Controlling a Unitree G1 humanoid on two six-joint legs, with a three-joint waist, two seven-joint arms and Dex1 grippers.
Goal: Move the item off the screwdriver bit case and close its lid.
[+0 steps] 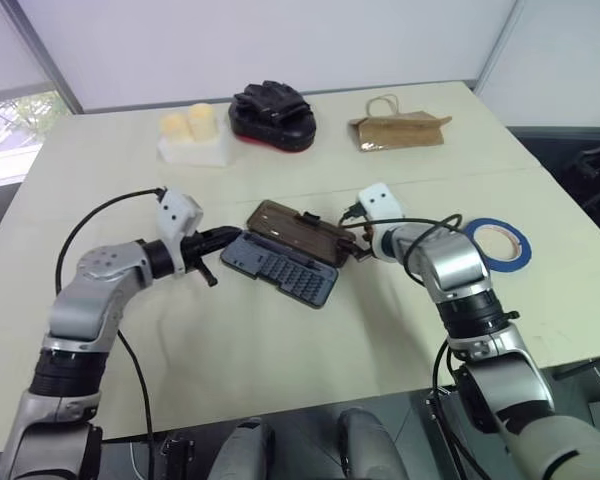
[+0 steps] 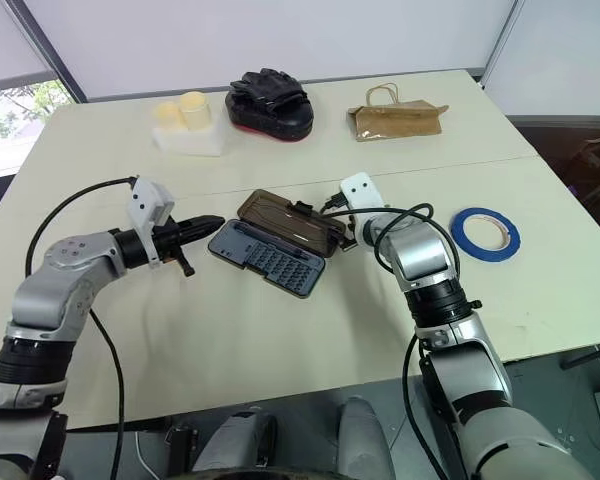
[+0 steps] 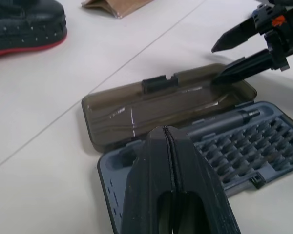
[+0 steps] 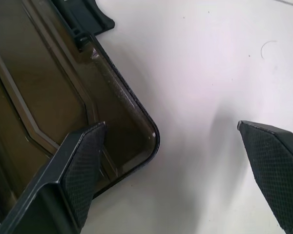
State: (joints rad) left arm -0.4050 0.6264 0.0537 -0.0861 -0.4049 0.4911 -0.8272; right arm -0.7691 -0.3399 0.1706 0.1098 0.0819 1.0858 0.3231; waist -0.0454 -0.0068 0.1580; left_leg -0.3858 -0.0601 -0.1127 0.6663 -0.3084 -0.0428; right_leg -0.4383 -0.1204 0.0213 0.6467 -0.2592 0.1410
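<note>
Screwdriver bit case (image 1: 280,266) lay open mid-desk, lid (image 1: 298,233) flat behind the tray. Blue tape roll (image 1: 498,244) sat off the case, near the desk's right edge. Right gripper (image 4: 171,156) spread wide, one finger over the lid's corner. Left gripper (image 3: 172,185) pinched closed, empty, at the tray's left end.

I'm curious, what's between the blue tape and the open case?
The right gripper and its arm, on bare table, in the head views, between blue tape and case.

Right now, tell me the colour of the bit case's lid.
The lid is translucent smoky brown with a small black latch; the left wrist view shows it best.
</note>
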